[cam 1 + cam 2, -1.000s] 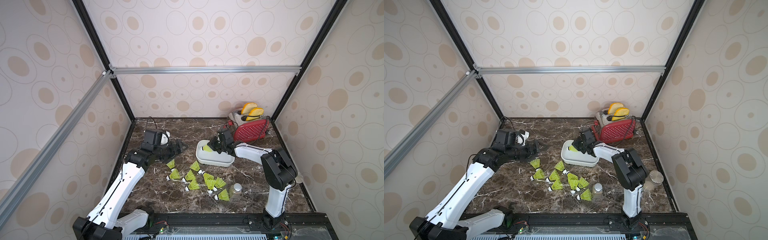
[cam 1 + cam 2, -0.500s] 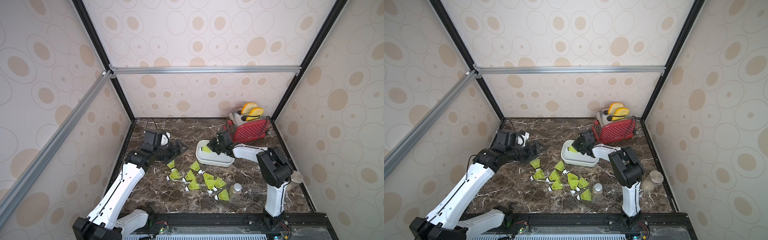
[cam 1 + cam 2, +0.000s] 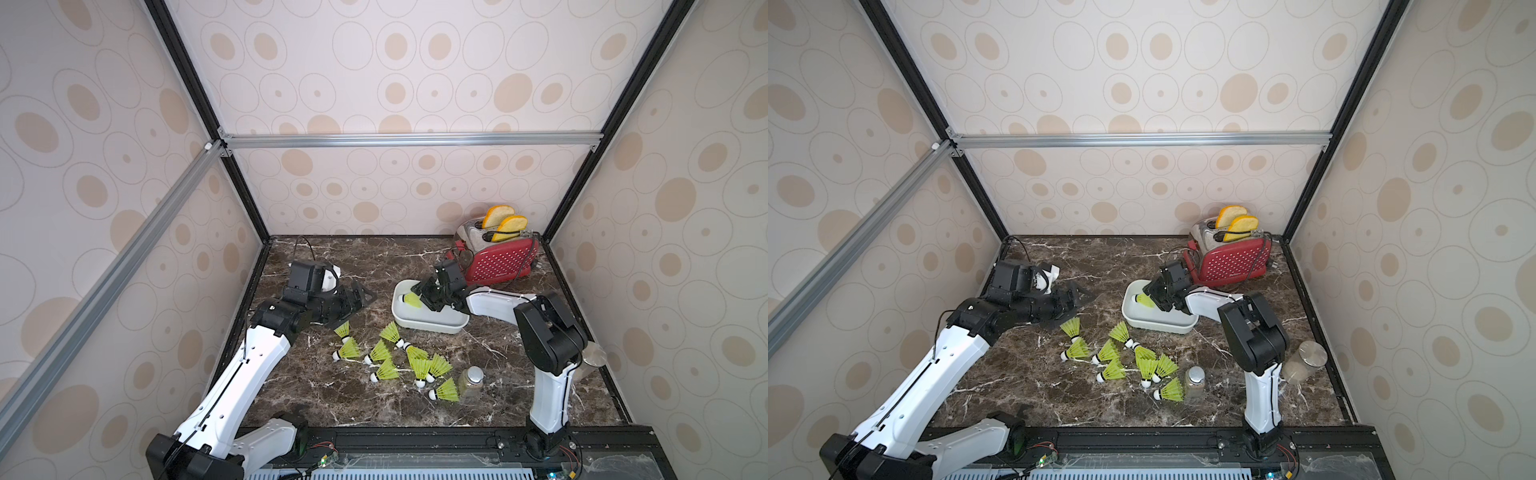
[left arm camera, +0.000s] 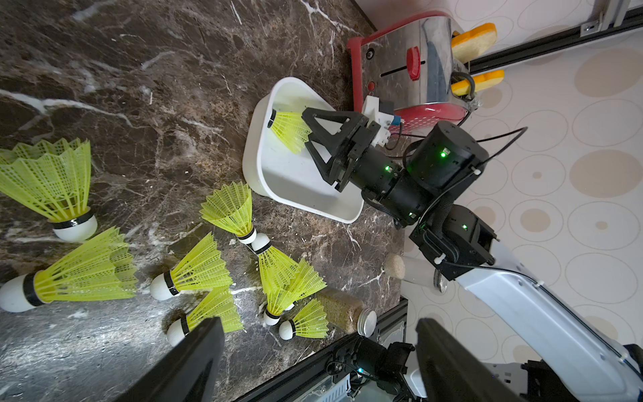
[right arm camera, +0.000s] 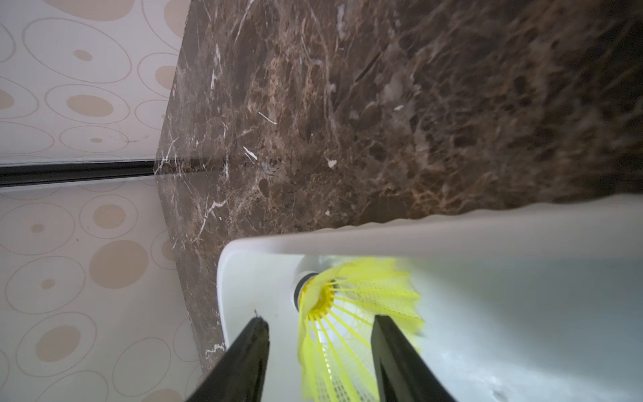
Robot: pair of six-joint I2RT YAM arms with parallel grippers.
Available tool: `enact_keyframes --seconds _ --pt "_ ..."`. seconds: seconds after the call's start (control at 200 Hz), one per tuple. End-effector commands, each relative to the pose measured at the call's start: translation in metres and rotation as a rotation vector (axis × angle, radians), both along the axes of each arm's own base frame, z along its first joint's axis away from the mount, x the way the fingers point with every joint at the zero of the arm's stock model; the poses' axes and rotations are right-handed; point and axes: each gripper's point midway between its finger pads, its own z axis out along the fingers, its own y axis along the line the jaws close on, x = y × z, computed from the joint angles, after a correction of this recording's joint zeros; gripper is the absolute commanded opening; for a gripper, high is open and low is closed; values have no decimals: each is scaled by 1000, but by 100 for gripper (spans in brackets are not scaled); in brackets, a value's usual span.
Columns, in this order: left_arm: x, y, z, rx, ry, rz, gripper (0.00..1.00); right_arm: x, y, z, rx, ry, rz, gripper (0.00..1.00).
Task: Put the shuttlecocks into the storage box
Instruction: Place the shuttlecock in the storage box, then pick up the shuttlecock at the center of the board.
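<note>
Your right gripper (image 4: 307, 128) hangs over the 9 o'clock end of the storage box (image 3: 432, 327) with its jaws parted and clamping nothing. 1 shuttlecock (image 3: 410, 300) is inside the box there, its skirt between the jaws and its white tip toward the end wall. Your left gripper (image 4: 318, 325) hovers at 9 o'clock of the box, jaws spread wide and empty. You have 9 more shuttlecocks (image 3: 380, 353) on the bench (image 3: 316, 386) at 6 o'clock of the box. A small jar (image 3: 471, 379) stands just beside that group's 4 o'clock edge.
</note>
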Motion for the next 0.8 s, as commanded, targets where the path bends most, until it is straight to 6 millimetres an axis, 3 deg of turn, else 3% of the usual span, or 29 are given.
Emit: enact_keyframes --seconds 0.0,0.255,0.551,0.686,0.796 --pt "-2 0 4 -5 -16 -12 89 -1 -5 14 -12 1 6 54" --pt "-1 -1 5 9 -19 -30 89 -8 -23 45 -49 -33 18 53" --pt "-10 -1 21 46 -34 -91 89 -31 -45 115 -184 -167 195 50" --pt "-28 -2 17 73 -3 -146 89 -56 -45 131 -216 -210 367 49" --pt "-47 -7 10 108 18 -205 89 -89 -50 123 -263 -176 545 47"
